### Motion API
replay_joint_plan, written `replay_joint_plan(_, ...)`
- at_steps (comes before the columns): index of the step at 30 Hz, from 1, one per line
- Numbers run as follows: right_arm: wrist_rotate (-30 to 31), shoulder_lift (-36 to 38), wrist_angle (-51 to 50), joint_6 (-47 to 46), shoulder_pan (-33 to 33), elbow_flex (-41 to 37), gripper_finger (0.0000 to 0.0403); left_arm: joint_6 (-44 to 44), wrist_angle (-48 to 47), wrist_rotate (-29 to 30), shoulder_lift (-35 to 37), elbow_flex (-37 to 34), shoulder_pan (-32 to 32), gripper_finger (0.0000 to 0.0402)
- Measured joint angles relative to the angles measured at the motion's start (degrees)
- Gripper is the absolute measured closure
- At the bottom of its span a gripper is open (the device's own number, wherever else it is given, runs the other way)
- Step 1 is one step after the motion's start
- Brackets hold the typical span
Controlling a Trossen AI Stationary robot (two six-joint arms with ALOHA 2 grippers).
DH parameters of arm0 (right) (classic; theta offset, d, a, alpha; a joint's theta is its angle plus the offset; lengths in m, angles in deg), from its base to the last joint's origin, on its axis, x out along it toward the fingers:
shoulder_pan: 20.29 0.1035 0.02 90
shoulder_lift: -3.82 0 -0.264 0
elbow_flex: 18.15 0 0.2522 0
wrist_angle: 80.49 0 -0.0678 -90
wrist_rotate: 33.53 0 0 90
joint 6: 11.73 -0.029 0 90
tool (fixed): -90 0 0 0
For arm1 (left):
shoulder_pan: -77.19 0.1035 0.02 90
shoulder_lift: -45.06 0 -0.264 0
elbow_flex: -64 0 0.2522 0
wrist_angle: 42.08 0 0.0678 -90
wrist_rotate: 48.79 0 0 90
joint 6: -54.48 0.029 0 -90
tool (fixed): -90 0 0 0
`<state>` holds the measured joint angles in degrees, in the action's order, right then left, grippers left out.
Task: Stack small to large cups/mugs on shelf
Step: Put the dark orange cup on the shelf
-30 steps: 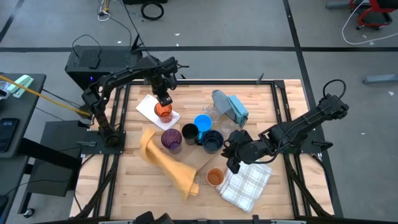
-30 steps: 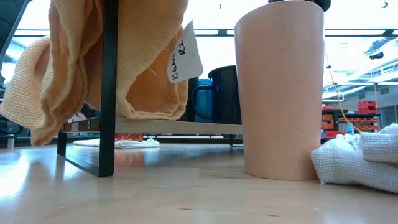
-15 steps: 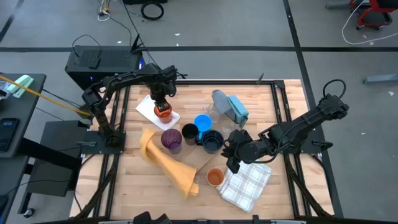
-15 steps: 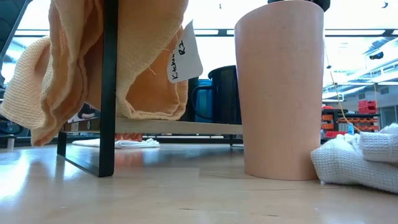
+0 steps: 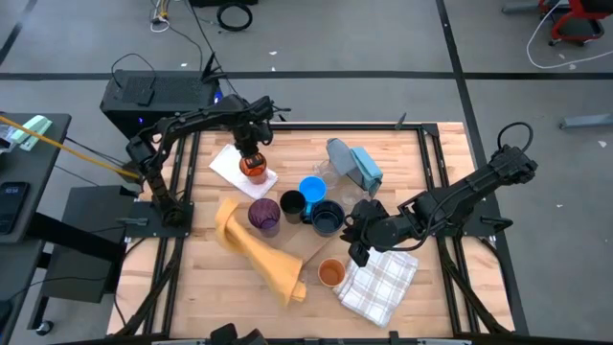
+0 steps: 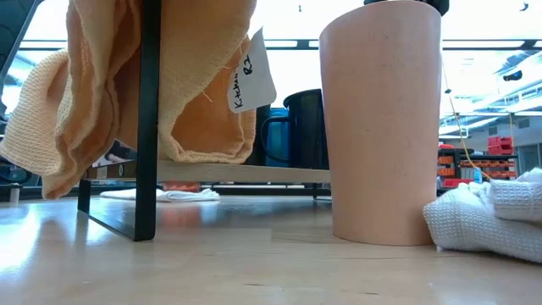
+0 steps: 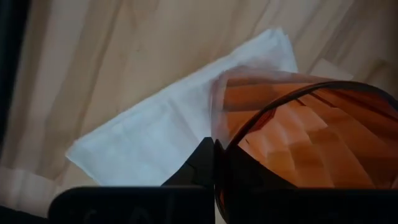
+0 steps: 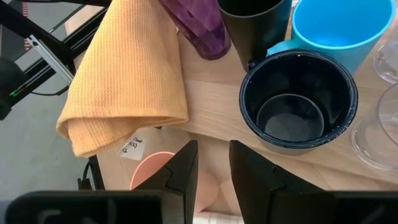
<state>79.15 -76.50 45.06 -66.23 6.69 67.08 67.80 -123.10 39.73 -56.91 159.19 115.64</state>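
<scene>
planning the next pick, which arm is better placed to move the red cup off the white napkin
The left. Its gripper is right at the red cup on the white napkin, one finger inside the rim, apparently closed on it. The right gripper waits open across the table near the dark mug.

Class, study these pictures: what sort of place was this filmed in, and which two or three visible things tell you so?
Probably a robotics lab or workshop. A wooden table in a black metal frame stands on a grey floor with loose cables, a dark equipment case sits beside it, and shelves of red bins show behind.
</scene>
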Motion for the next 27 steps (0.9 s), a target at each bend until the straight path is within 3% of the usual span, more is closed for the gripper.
replay_joint_plan(7, 0.00, 0.00, -0.50, 0.11, -0.29, 0.00, 0.0305, -0.05, -5.17, 0.01, 0.00, 9.63, -1.76, 0.0390)
replay_joint_plan(15, 0.30, -0.01, -7.29, 0.01, -0.31, 0.00, 0.0305, -2.02, -15.28, 0.02, 0.00, 28.73, -5.49, 0.0390)
replay_joint_plan(21, 4.51, 0.11, -15.64, -3.57, -0.33, 0.00, 0.0305, -8.07, -20.49, -1.84, 0.04, 42.71, -11.88, 0.0390)
replay_joint_plan(27, 9.73, 1.99, -25.25, -8.81, -1.13, 0.00, 0.0305, -15.39, -22.72, -1.14, 0.11, 50.45, -20.52, 0.0390)
